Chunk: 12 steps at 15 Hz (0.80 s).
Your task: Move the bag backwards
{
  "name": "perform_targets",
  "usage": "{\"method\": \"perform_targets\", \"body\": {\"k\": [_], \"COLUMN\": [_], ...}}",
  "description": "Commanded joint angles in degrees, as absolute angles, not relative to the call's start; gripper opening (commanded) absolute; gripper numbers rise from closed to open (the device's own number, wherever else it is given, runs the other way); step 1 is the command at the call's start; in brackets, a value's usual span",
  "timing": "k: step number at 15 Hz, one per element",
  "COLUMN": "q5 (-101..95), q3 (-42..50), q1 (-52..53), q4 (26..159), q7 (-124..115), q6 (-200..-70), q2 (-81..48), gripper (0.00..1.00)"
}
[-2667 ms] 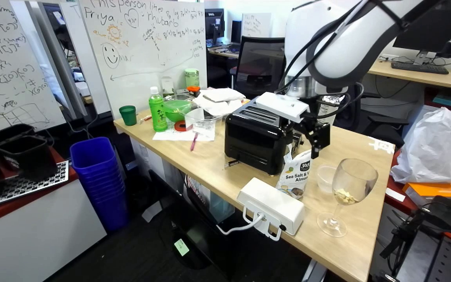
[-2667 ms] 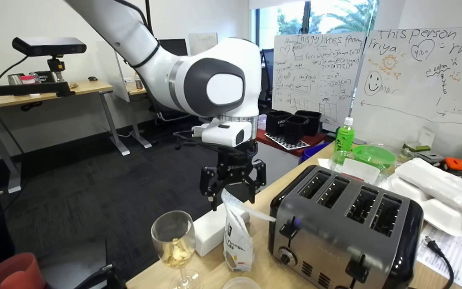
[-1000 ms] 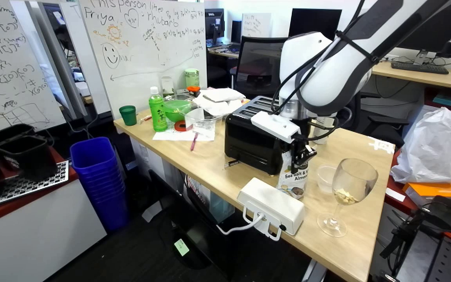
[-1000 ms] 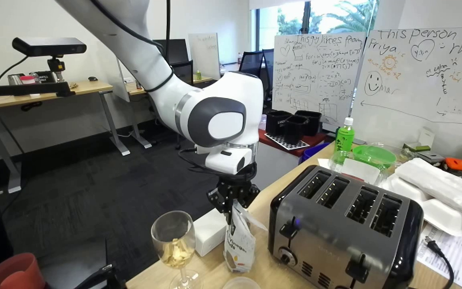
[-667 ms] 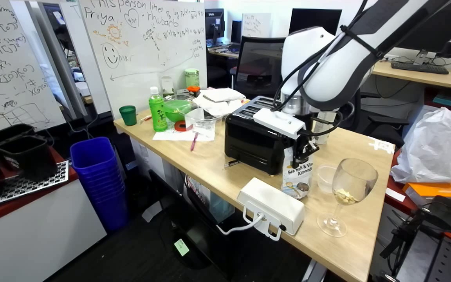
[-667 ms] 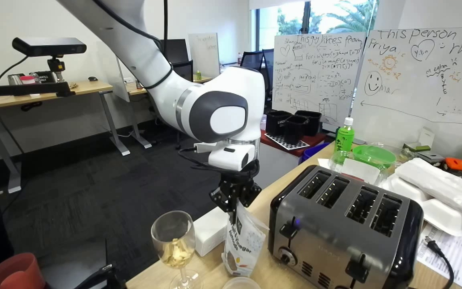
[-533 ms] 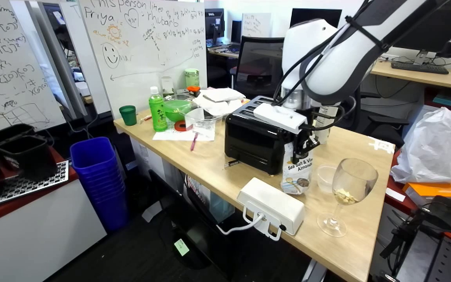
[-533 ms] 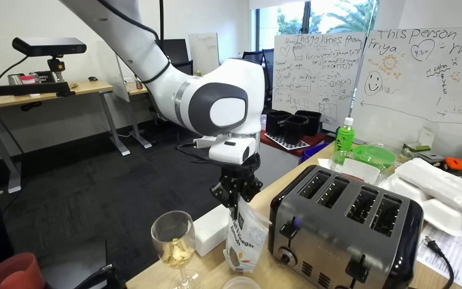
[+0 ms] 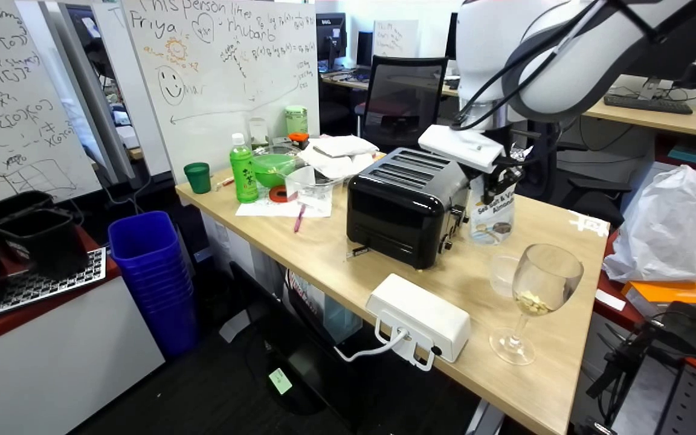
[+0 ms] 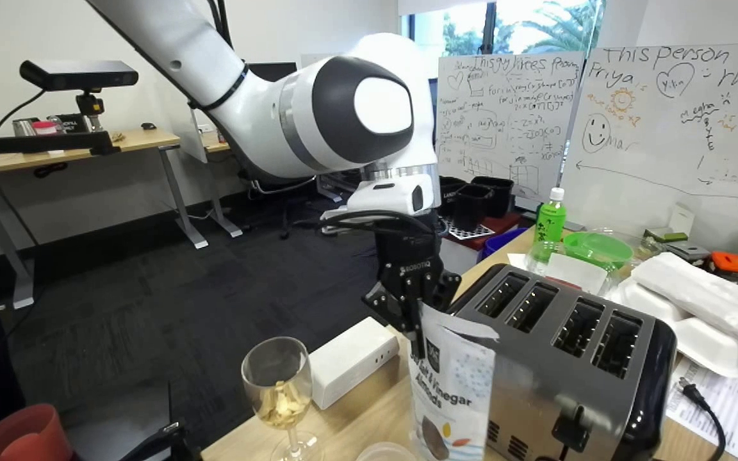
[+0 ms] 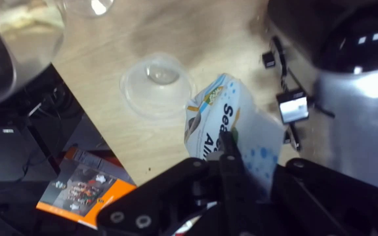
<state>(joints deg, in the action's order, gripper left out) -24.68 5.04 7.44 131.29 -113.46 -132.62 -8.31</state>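
The bag (image 9: 493, 219), a white pouch of sea salt and vinegar almonds, is upright in both exterior views, beside the toaster's lever side. My gripper (image 10: 418, 349) is shut on its upper part, pinching the pouch near the torn top edge. In the wrist view one dark finger (image 11: 230, 147) lies across the printed front of the bag (image 11: 215, 121); the opposite finger is hidden behind the pouch. Whether the bag's bottom touches the table or hangs just above it, I cannot tell.
The black and steel toaster (image 9: 408, 205) stands close beside the bag. A clear plastic cup (image 11: 157, 87) and a wine glass (image 10: 279, 390) with pale pieces inside are nearby. A white box (image 9: 418, 317) sits at the table's edge.
The gripper closed on the bag's top about a second ago. Since then gripper and bag have travelled together along the toaster's lever side, away from the white box.
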Motion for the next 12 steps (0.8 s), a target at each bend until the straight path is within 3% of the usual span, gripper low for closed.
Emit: {"method": "perform_targets", "body": {"k": [1,12], "q5": [-35.1,-36.6], "q3": [5.8,8.7], "q1": [6.0,-5.1], "q4": [132.1,138.9], "q7": [-118.0,-90.5], "q6": [-127.9,-136.7], "q2": [-5.4,-4.1], "gripper": [0.00,0.00]}}
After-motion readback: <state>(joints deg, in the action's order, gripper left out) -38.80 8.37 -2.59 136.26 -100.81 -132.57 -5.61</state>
